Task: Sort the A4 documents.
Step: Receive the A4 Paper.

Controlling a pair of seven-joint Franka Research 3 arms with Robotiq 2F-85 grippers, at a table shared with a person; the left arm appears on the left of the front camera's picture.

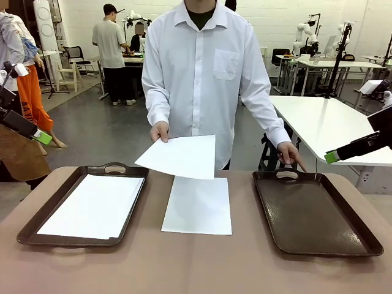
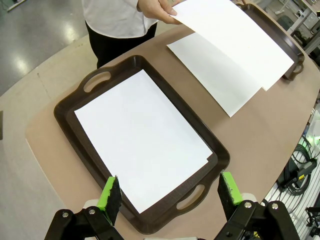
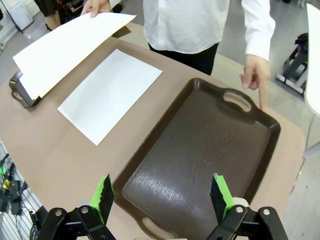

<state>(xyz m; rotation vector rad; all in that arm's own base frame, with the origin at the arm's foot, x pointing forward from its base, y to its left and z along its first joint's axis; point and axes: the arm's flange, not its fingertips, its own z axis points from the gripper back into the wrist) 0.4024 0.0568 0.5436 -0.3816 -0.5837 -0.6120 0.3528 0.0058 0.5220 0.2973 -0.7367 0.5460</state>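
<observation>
The person at the far side holds one white sheet [image 1: 180, 156] by its corner in one hand [image 1: 160, 130], in the air above the middle of the tabletop [image 1: 196, 263]. Under it, a second sheet [image 1: 197, 206] lies flat on the bare tabletop between the two trays. The left tray [image 1: 50, 208] carries a stack of sheets [image 1: 92, 207], which looks slightly uneven at its near corner. The right tray [image 1: 312, 214] shows bare brown, and the person's other hand [image 1: 289, 152] points a finger down at its far rim, beside the handle. The left gripper [image 2: 170, 190] hangs over the near end of the left tray, jaws spread wide and grasping nothing. The right gripper [image 3: 162, 192] hangs over the right tray, jaws likewise released.
</observation>
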